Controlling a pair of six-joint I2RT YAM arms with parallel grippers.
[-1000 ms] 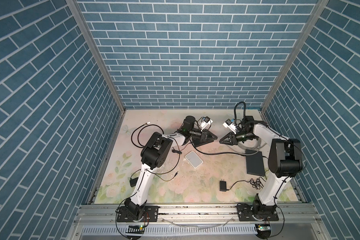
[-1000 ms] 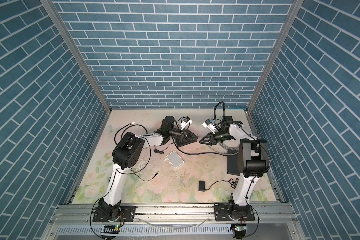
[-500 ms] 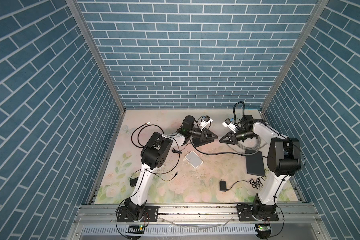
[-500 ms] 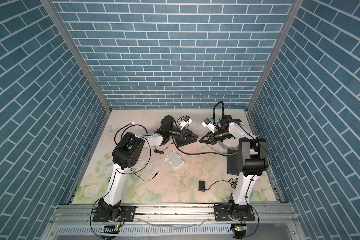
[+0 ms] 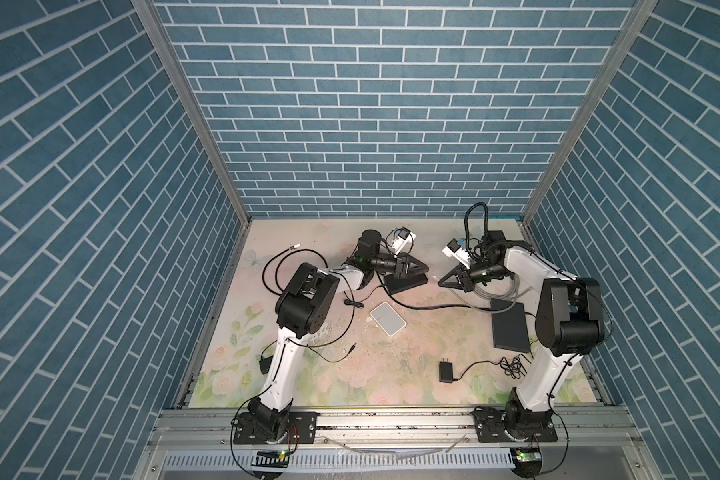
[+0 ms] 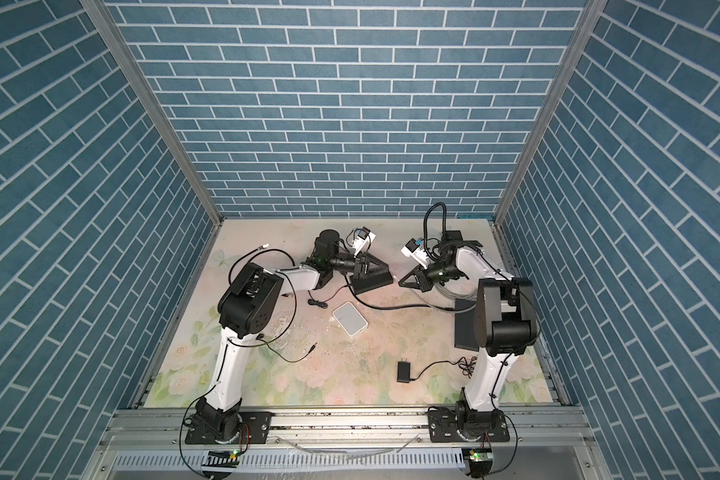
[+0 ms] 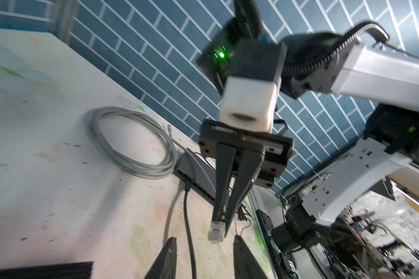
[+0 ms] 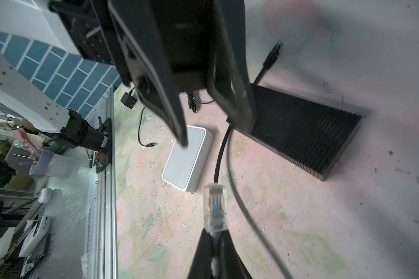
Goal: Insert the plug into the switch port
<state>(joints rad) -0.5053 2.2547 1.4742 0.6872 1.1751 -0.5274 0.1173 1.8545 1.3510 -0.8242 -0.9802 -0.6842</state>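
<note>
We are watching two hands | right hand (image 8: 214,238) pinching one plug (image 8: 214,205) | left hand (image 8: 214,132) gaping, empty | three boxes (image 5: 408,284) (image 5: 387,318) (image 5: 510,328) lying on desk (image 5: 350,374)

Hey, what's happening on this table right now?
The right gripper is shut on a clear network plug at the end of a grey cable, holding it in the air. The left gripper faces it with its jaws open and nothing between them. The plug is not in any port yet; a white switch and a black ribbed box lie on the table below.
</note>
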